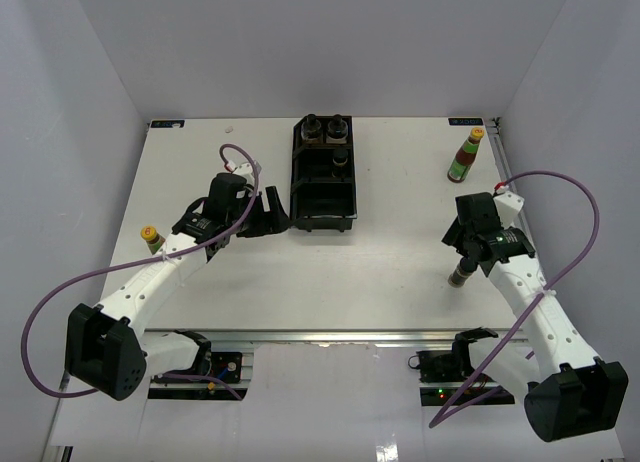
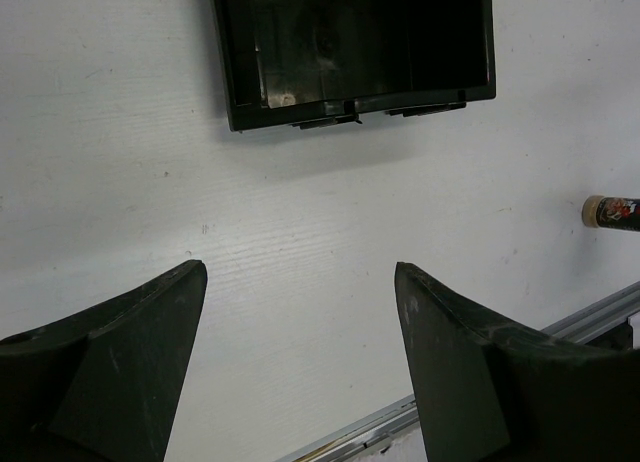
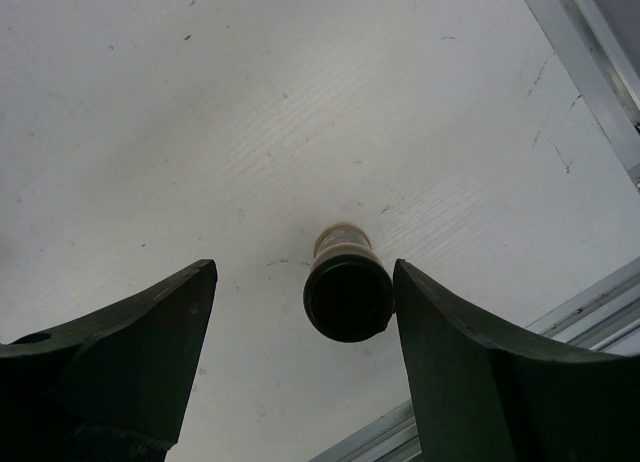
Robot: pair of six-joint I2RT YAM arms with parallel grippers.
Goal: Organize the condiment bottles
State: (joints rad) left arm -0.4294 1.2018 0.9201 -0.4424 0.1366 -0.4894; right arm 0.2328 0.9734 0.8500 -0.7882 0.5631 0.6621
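Observation:
A black-capped jar stands on the white table between my right gripper's open fingers. Its cap is right against the right finger, with a clear gap to the left one. From above, this jar is near the front right, just below the right gripper. Three black-capped jars sit in the far end of the black tray. One sauce bottle stands at the back right. Another one's yellow cap shows beside my left arm. My left gripper is open and empty, left of the tray's near end.
The table's metal front rail runs nearer to me than both grippers. The tray's near compartments hold nothing. The front right jar shows at the right edge of the left wrist view. Grey walls close in the back and sides.

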